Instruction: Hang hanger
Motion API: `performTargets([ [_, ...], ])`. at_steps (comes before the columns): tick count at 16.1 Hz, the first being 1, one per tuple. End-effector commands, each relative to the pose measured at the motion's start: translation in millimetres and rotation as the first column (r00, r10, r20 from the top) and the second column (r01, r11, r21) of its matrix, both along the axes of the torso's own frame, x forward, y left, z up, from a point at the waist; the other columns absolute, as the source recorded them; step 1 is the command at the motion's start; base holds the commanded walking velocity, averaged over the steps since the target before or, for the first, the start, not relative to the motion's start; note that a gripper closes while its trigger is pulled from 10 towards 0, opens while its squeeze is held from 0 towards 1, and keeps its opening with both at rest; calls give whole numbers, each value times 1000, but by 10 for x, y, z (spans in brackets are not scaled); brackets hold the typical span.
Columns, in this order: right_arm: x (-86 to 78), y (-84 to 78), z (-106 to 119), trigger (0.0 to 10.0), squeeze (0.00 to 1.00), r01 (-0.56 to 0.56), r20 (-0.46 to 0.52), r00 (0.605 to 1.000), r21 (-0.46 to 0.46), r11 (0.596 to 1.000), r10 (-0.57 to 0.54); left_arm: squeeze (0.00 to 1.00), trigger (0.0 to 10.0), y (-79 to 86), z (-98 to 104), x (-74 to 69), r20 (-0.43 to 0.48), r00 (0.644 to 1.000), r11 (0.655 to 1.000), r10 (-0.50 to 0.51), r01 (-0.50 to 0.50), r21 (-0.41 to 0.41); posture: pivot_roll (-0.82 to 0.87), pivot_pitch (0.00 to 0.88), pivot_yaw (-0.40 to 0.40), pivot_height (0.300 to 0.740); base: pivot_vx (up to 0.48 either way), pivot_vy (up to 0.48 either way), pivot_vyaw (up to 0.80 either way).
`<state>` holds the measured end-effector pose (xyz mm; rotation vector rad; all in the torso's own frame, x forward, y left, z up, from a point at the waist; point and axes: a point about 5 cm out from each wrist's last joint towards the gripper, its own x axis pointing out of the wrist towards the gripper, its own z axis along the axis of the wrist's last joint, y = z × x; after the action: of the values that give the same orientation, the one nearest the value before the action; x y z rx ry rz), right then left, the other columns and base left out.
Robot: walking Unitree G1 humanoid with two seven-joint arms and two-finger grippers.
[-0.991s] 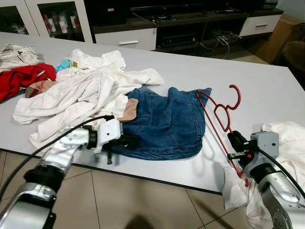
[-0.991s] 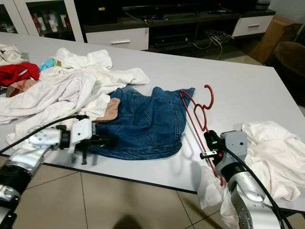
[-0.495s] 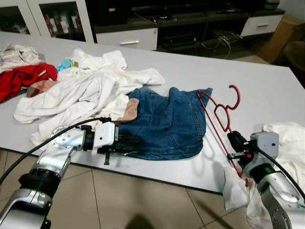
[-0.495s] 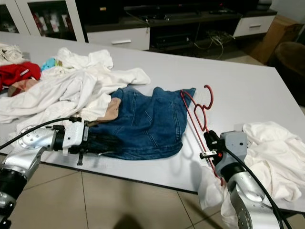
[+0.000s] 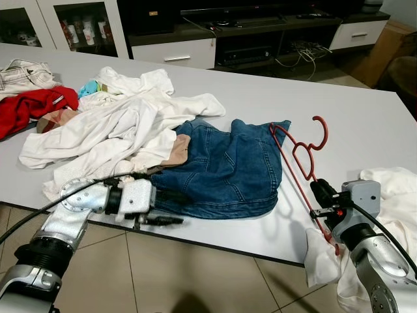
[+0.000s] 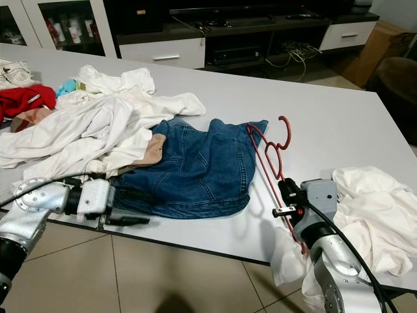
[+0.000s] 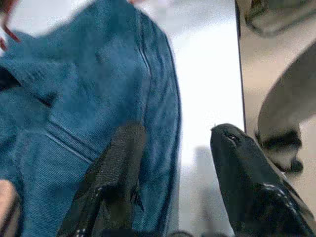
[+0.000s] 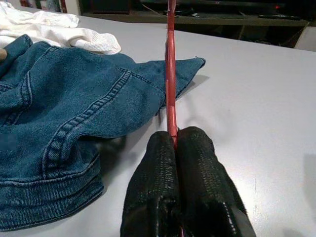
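Right end effector [image 8: 175, 140] pinches the red hanger [image 5: 301, 154], just right of the denim [image 5: 225, 171] on the counter [image 5: 365, 117]; left end effector [image 7: 173, 148] spread at the denim's near hem.

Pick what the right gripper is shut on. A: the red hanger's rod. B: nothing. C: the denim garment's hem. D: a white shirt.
A: the right gripper has its fingers pressed together around the thin rod of the red hanger, beside the denim garment.
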<state>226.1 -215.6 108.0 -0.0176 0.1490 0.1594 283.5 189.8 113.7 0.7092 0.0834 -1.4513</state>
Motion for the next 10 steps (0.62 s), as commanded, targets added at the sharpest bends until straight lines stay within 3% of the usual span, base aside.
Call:
performTargets([
  [1,22,15,-2,10000,0,1,1,1000,-5,1000,-1,0,10000,35,-27,28,37,999,997,9,-12,72,-94,0,8,740,0,0,0],
  [3,22,30,-9,10000,0,0,-1,1000,-2,1000,0,0,10000,54,-94,76,71,996,991,46,-54,125,-98,0,8,740,0,0,0],
  [10,29,29,-18,10000,0,6,-4,1000,-3,1000,-6,0,10000,105,-175,192,122,981,970,150,-170,174,-97,0,8,740,0,0,0],
])
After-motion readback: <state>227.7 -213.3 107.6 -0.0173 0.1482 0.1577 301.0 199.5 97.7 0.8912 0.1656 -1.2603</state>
